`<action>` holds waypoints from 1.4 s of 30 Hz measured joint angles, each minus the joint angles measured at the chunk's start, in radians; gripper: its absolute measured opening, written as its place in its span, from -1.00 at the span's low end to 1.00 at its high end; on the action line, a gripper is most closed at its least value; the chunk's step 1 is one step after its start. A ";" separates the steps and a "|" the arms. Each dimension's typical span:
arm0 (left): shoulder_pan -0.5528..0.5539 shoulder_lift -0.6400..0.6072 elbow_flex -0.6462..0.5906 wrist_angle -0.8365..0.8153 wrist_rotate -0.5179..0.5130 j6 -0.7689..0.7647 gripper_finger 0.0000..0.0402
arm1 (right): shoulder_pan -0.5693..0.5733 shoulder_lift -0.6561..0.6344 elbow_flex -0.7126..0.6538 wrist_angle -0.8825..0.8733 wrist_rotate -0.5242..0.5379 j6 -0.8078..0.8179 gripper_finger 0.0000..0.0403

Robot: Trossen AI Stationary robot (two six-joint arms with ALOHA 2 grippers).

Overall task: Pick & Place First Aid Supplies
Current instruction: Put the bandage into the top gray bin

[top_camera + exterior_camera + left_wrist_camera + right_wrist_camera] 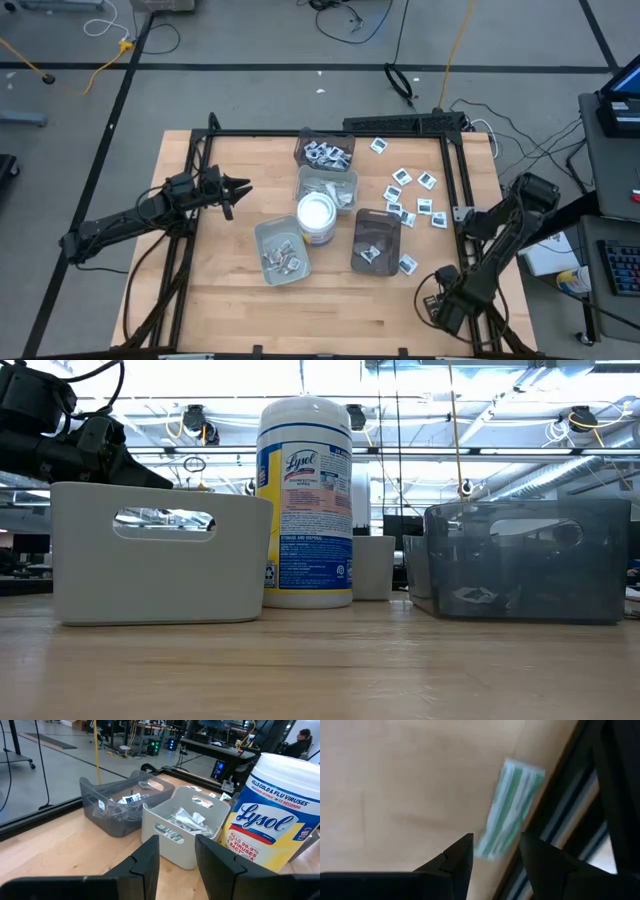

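Several square white packets (pixel 410 195) lie loose on the table's right part, and one more (pixel 408 264) lies beside a dark tray. Other packets fill the far dark tray (pixel 325 150) and the two grey trays (pixel 328 187) (pixel 282 250). My right gripper (pixel 495 855) is open near the table's right near corner (pixel 445 285), pointing down. A pale green-white strip (pixel 512 807) lies flat on the wood just beyond its fingertips, beside the black frame rail. My left gripper (pixel 177 855) is open and empty, hovering left of the trays (pixel 235 190).
The round white Lysol tub (pixel 317 217) stands between the trays and rises tall in the low view (pixel 305 500). A dark tray (pixel 376 240) with one packet sits right of it. A black frame (pixel 455 170) borders the table. Bare wood (pixel 330 310) spans the near side.
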 joint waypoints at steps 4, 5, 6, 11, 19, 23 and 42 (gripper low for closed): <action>0.000 0.000 0.000 0.000 0.000 0.000 -0.36 | 0.014 -0.002 -0.062 0.078 -0.008 0.005 -0.23; 0.000 0.000 0.000 0.000 0.000 0.000 -0.36 | 0.016 -0.002 -0.075 0.089 -0.008 0.005 -0.23; 0.000 0.000 0.000 0.000 0.000 0.000 -0.36 | 0.018 -0.004 -0.087 0.101 -0.018 0.006 -0.23; 0.000 0.000 0.000 0.000 0.000 0.000 -0.36 | 0.019 -0.005 -0.130 0.142 -0.063 0.006 -0.23; 0.000 0.000 0.000 0.000 0.000 0.000 -0.36 | -0.012 -0.007 -0.194 0.297 -0.153 -0.058 -0.36; 0.000 0.000 0.000 0.000 0.000 0.000 -0.36 | -0.038 -0.001 -0.205 0.314 -0.223 -0.120 -0.48; 0.000 0.000 0.000 0.000 0.000 0.000 -0.36 | -0.090 0.000 -0.208 0.299 -0.149 -0.359 -0.97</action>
